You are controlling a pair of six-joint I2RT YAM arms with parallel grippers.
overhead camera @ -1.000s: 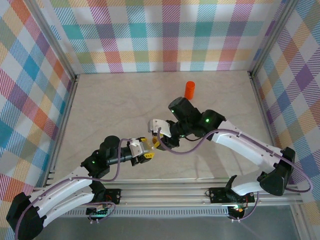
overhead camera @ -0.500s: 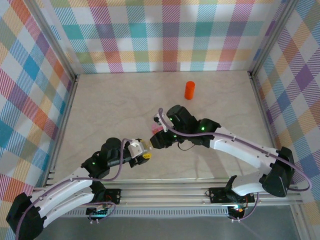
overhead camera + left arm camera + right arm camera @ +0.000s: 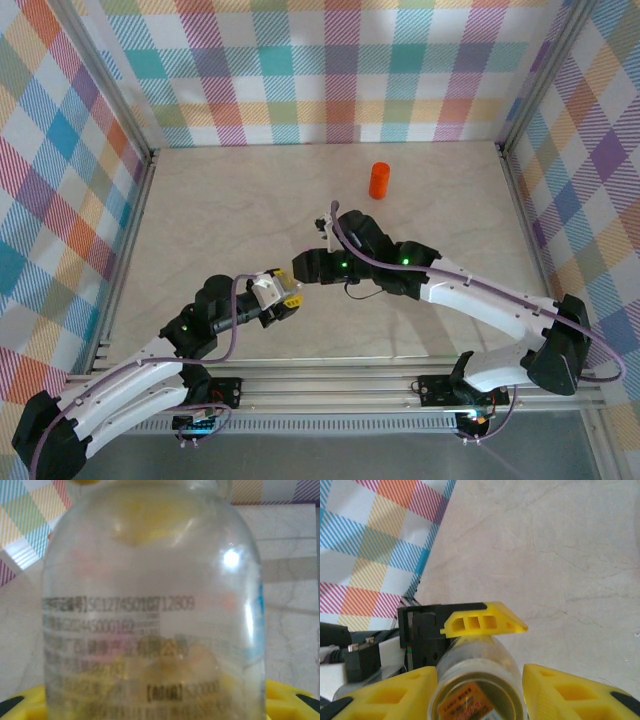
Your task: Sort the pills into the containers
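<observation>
Pills lie blurred, yellowish and pinkish, low inside the clear bottle, which my left gripper pinches around its body. Over the last second my right gripper has twisted round at the bottle's mouth end and its fingers have parted. They now stand spread either side of the rim, one with a clear gap. I judge sorting has not begun and I am only lining up. My right wrist looks onto the mouth, my left wrist reads the printed label, and overhead adds an orange bottle well beyond the clear one.
</observation>
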